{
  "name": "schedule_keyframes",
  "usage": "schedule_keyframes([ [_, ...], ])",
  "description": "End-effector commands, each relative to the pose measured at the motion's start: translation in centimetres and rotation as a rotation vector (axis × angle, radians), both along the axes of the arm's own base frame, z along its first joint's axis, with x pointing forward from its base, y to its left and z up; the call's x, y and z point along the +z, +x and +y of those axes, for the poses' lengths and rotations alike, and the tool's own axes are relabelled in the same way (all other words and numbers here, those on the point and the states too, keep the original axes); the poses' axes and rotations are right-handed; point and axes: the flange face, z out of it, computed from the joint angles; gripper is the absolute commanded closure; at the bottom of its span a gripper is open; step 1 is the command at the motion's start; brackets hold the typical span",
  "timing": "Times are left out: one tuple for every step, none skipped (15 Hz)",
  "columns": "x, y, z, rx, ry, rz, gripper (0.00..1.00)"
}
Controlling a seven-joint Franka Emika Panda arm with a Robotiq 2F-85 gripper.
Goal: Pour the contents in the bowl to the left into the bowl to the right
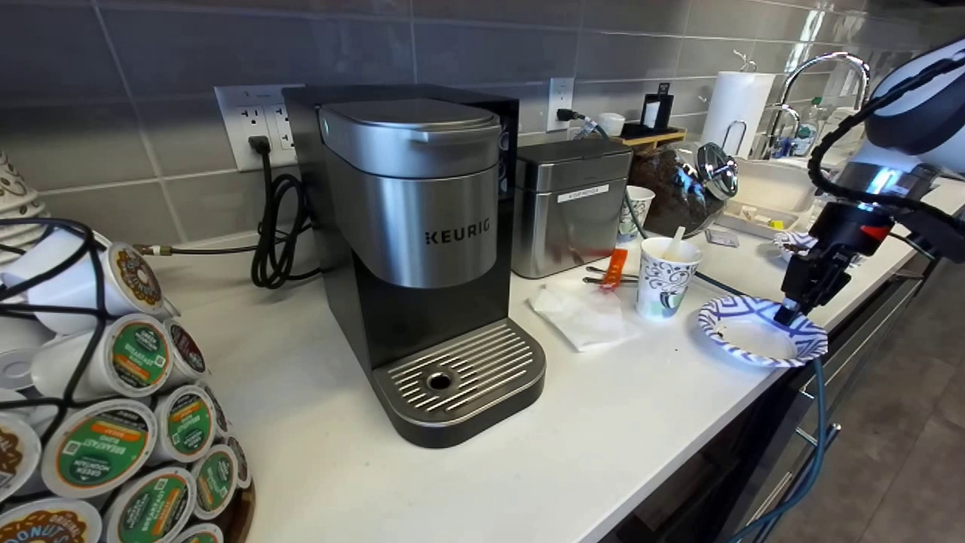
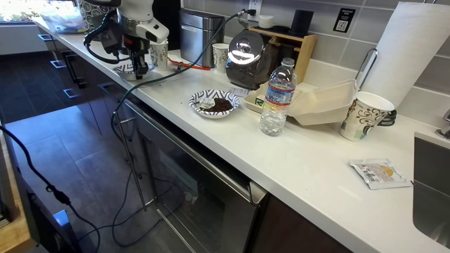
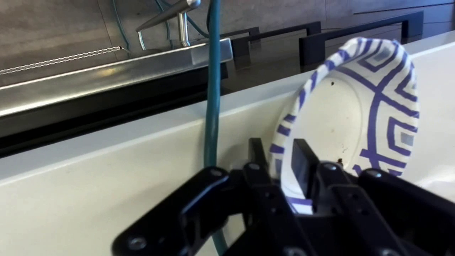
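Observation:
A paper bowl with a blue-purple pattern [image 3: 391, 103] sits by the counter's front edge. It holds only a few dark specks. It shows in both exterior views [image 1: 754, 343] [image 2: 123, 73]. My gripper [image 3: 278, 144] points down at its rim, one finger outside and one inside, with gaps beside the rim. The gripper also shows in both exterior views [image 1: 791, 311] [image 2: 140, 72]. A second patterned bowl [image 2: 202, 96] stands further right in an exterior view, holding dark brown grounds and a crumpled shiny clear piece. The arm partly hides it in an exterior view [image 1: 791, 240].
A teal cable [image 3: 212, 106] crosses the counter between the bowls and hangs over the front edge. A water bottle [image 2: 277, 98] and an open takeout box [image 2: 320, 105] stand beyond the second bowl. A paper cup [image 1: 665, 283] and coffee maker [image 1: 422, 226] stand near the first bowl.

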Motion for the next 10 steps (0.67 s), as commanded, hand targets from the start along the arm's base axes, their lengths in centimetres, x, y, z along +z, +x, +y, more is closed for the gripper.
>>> schedule_keyframes([
  [0.6,0.4,-0.4,0.005,0.011,-0.023,0.39],
  [1.3,0.3,-0.7,0.001,0.006,-0.04,0.32],
  [1.9,0.2,-1.0,-0.01,-0.009,-0.066,0.26],
  [3.2,-0.2,-1.6,-0.018,-0.028,-0.113,0.17],
  [4.2,-0.4,-2.3,-0.035,-0.057,-0.173,0.1],
  [5.5,-0.6,-3.2,-0.054,-0.089,-0.228,0.02],
  [6.4,-0.9,-4.0,-0.068,-0.12,-0.278,0.0],
  [7.1,-1.3,-4.3,-0.088,-0.149,-0.33,0.0],
  [7.6,-1.6,-5.4,-0.104,-0.187,-0.381,0.0],
  [6.9,0.4,-4.6,-0.086,-0.153,-0.312,0.0],
])
